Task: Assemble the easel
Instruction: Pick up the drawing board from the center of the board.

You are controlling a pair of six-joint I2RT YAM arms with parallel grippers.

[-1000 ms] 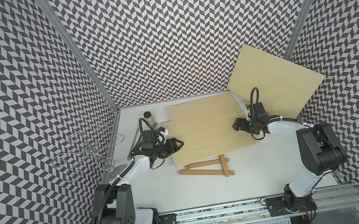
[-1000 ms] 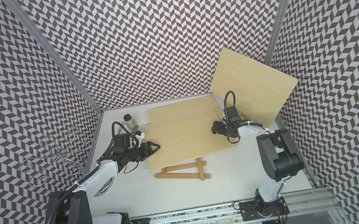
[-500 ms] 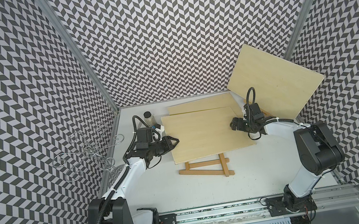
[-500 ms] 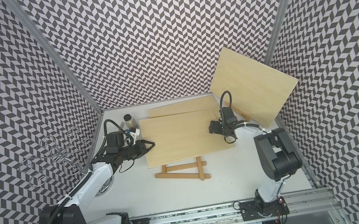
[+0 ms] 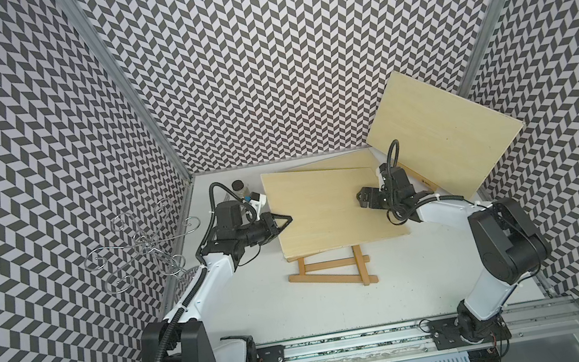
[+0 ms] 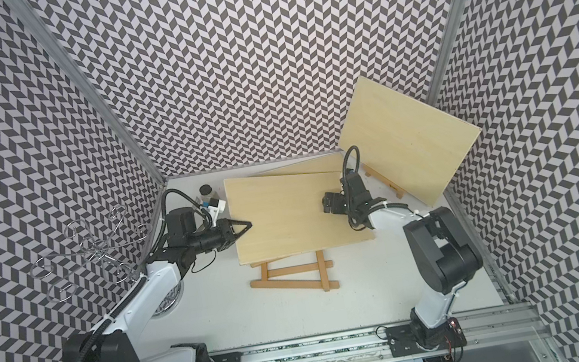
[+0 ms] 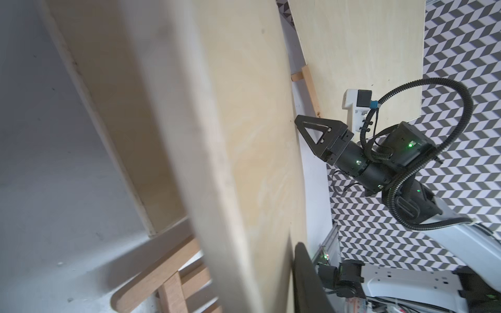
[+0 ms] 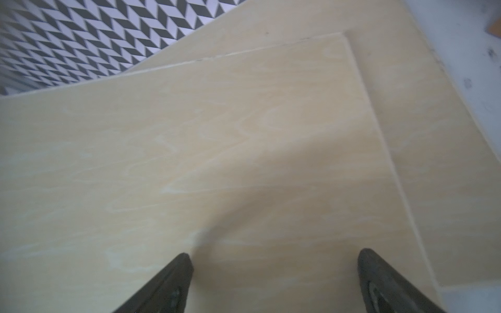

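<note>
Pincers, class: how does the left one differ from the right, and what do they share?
The left pincer is shut on the top board's left edge; the right pincer is open, gripping nothing. The left pincer points in from the side at edge level; the right pincer is above the board's face. Both are black, at the same board.

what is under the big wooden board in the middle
A wooden easel frame pokes out from under its near edge, and a second board shows beneath its far edge. How far either runs underneath is hidden by the middle board itself.
</note>
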